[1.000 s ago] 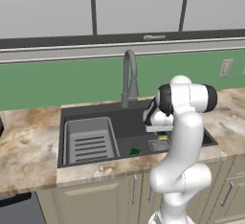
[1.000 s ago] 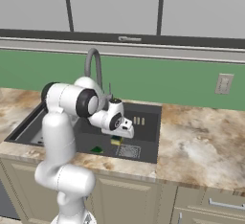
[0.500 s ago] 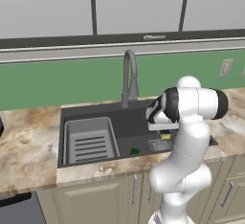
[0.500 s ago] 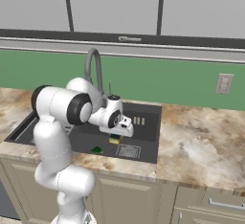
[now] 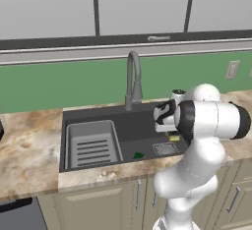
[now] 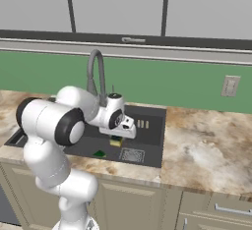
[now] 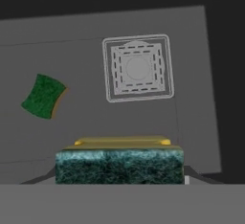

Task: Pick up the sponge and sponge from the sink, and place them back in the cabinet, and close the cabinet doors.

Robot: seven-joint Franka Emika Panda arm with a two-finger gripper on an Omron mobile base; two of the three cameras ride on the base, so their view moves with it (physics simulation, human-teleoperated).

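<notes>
Spanning the marble-patterned counter [image 5: 29, 150], the dark sink [image 5: 142, 126] lay below the gooseneck faucet [image 5: 133, 79], its ribbed rack insert [image 5: 92, 144] at the left end; the white arm leaned over the basin's right half, above the square drain [image 7: 138, 68]; the gripper [image 6: 117, 139] was clamped on one sponge [image 7: 119, 163], green layer toward the hand camera, lifted clear of the floor; the other sponge [image 7: 43, 96] lay green side up on the basin floor, well apart from the drain.

Glossy white rounded arm [image 5: 197, 175] segments (fat, tube-like) meet at dark grey joint bands.
</notes>
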